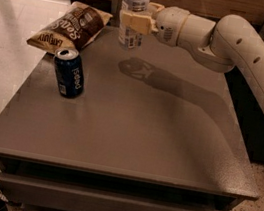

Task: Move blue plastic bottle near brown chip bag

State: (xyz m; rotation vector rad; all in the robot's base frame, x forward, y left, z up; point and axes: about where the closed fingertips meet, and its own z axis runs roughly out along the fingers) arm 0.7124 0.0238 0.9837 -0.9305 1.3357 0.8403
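Observation:
The blue plastic bottle (134, 6), clear with a white cap and pale label, hangs upright above the far part of the grey table (128, 127). My gripper (134, 21) reaches in from the right and is shut on the bottle's middle. The bottle casts a shadow on the table below it. The brown chip bag (70, 26) lies at the table's far left corner, a short way left of the bottle.
A dark blue Pepsi can (69, 72) stands upright on the left side of the table, just in front of the chip bag. A wooden wall runs behind the table. Tiled floor lies to the left.

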